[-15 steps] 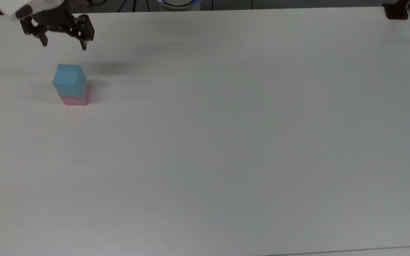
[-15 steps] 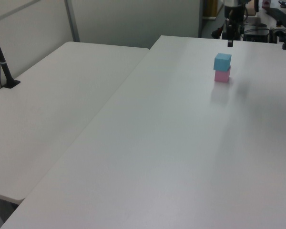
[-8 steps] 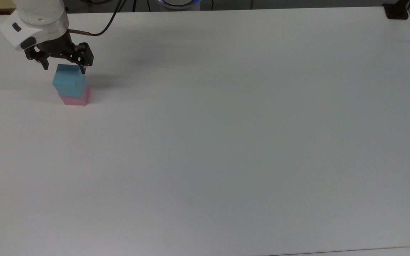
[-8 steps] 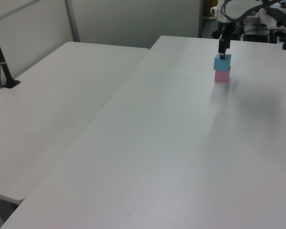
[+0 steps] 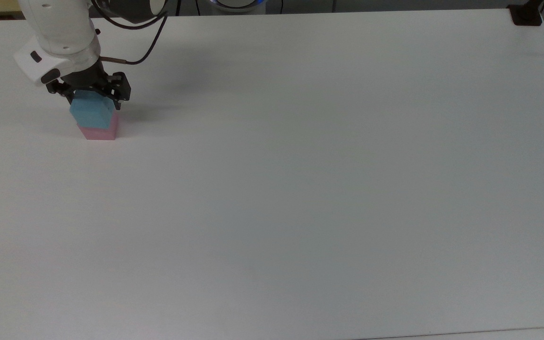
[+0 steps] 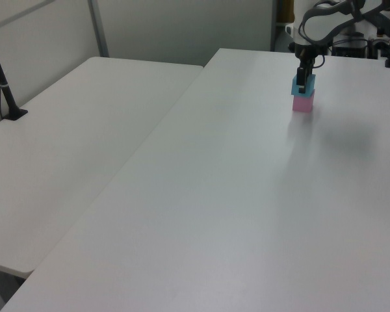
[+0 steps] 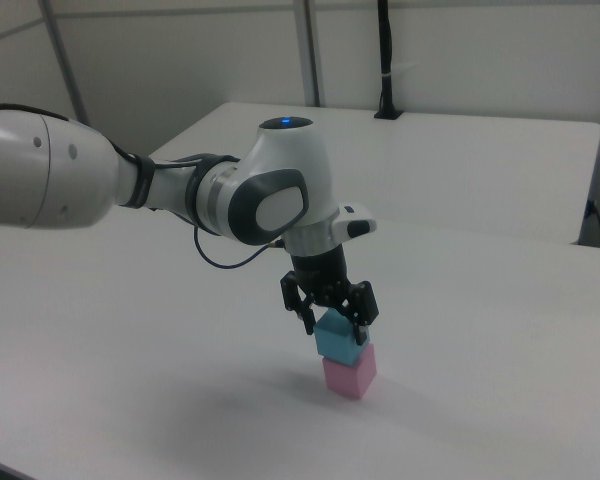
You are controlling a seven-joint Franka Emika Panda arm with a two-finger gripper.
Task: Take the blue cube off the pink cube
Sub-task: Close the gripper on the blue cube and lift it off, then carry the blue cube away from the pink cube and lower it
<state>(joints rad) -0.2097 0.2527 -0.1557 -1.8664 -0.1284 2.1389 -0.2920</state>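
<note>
No legible text, label, brand, number or sign found in any view. The blue cube [image 5: 91,113], the pink cube [image 5: 98,131], the white table [image 5: 300,165] and the robot arm [image 7: 130,190] all present plain, unmarked surfaces.

Light-blue cube [image 5: 91,114], pale-pink cube [image 5: 98,132], plain white table [image 5: 300,165], black gripper [image 5: 93,98], white arm [image 7: 130,185] with grey joints

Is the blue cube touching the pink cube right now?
Touching. In the right view the blue cube sits directly on the pink cube, with no gap between them.
</note>
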